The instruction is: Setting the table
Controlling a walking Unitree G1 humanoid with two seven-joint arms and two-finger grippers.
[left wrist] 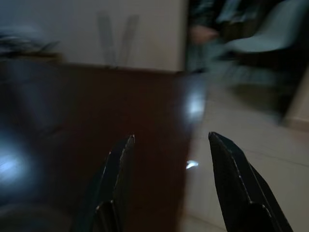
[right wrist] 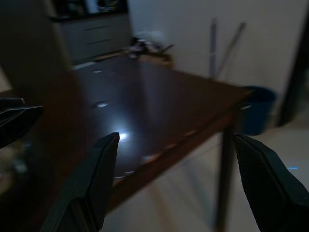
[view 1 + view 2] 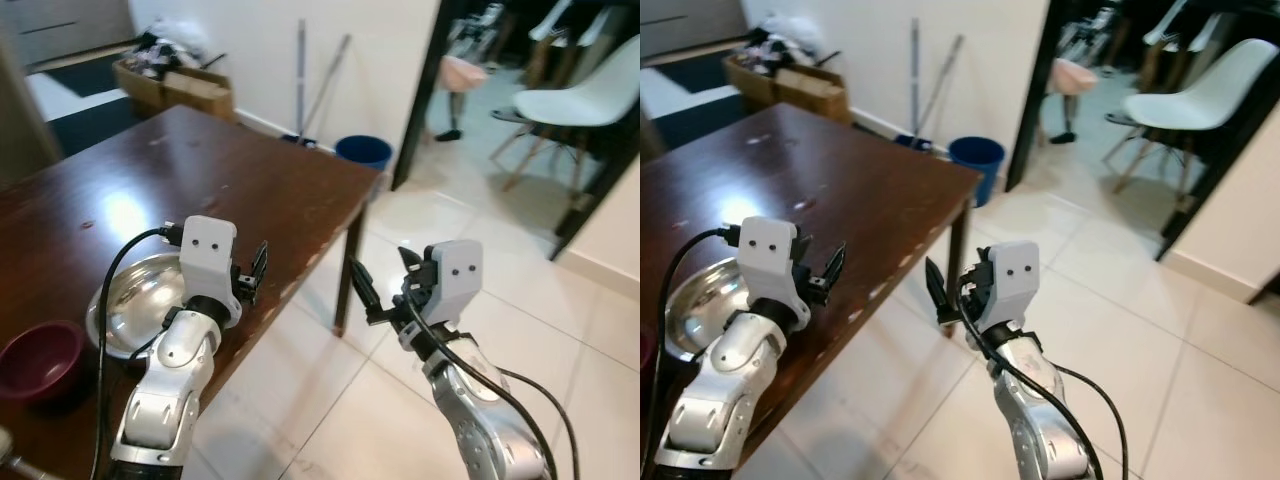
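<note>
Left eye view: steel bowl (image 3: 140,300) lies just behind the wide, empty left pincer (image 3: 250,272).

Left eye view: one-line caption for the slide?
G1 at a dark wooden table: left end effector open over the table edge beside a steel bowl, right end effector open above the tiled floor.

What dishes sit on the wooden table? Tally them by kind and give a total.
Steel bowl: 1
Dark red bowl: 1
Total: 2 dishes, both at the table's near end, by the left gripper.
</note>
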